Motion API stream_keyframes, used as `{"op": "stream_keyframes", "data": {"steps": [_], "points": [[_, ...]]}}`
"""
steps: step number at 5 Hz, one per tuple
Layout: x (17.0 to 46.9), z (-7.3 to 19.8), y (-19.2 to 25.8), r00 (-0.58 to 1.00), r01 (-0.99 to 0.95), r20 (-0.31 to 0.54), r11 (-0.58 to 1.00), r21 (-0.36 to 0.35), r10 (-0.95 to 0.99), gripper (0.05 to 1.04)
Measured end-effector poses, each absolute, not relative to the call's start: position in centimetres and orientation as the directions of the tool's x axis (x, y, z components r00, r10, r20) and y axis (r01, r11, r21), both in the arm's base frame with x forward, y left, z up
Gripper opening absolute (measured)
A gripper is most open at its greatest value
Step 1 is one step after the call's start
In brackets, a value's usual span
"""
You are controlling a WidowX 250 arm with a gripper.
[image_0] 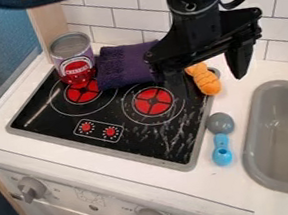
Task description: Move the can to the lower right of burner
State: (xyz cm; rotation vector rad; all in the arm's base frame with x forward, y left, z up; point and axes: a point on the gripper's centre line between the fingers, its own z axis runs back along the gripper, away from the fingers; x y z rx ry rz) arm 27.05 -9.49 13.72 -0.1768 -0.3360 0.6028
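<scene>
The end effector (202, 68) hangs over the right rear of the stove (135, 148), its fingers wide apart. Below it, the orange toy (206, 79) lies at the stove's right edge. Left of it is the purple cloth (124, 64), and just beside that the can (72, 54) stands upright at the rear left, by the left burner (83, 93). The blue-and-grey spoon (221, 136) lies on the counter (215, 185), between stove and sink (281, 130).

One can (72, 56) stands at the stovetop's (54, 124) rear left, one purple cloth (124, 64) beside it; one spoon (221, 136) lies between stovetop and sink (282, 135); one gripper (206, 78) hangs above, fingers apart.
</scene>
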Motion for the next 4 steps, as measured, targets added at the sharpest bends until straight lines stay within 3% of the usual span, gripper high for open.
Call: {"op": "stream_keyframes", "data": {"steps": [1, 4], "points": [[26.9, 13.1, -9.5, 0.775, -0.534, 0.242, 0.809, -0.245, 0.584, 0.999], [28.5, 13.8, 2.5, 0.577, -0.742, 0.289, 0.639, -0.205, 0.763, 0.999]]}}
